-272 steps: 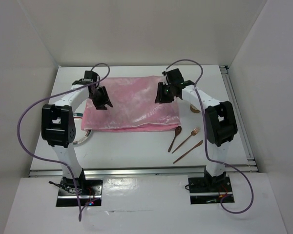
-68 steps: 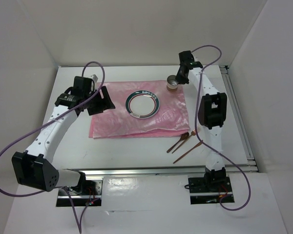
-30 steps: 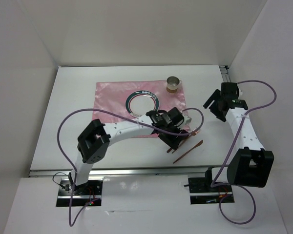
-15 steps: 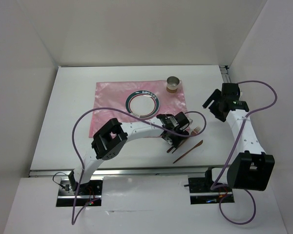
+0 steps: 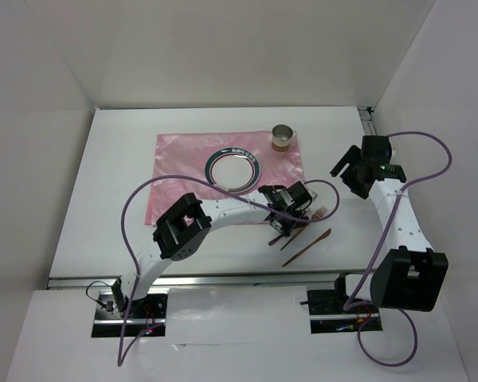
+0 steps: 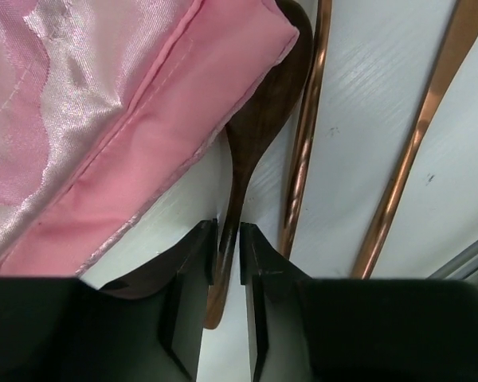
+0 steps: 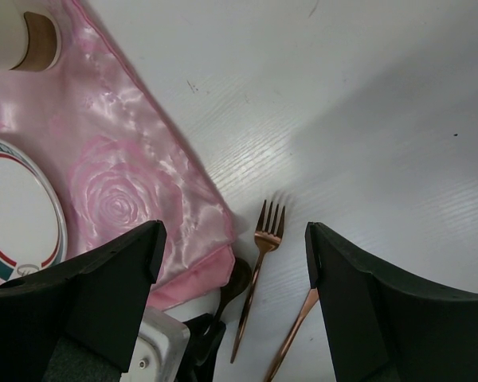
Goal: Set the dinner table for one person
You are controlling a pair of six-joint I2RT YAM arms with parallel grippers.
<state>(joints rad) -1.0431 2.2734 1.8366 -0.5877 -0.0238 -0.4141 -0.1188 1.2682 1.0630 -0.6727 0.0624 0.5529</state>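
**One narrow grip, one wide hover**

The left gripper (image 6: 227, 232) stood narrow, clamped on the spoon (image 6: 263, 119) by its handle, beside the pink cloth (image 6: 103, 119) corner. The right gripper (image 7: 233, 231) hung wide open above the dinner table (image 5: 103, 199), which lay beneath everything.

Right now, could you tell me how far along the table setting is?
Done: cloth spread, plate on it, cup at its far right corner. In hand: left gripper pinches the spoon handle, spoon on the table. Left: spoon, fork and third copper utensil need placing by the plate; right gripper hangs open.
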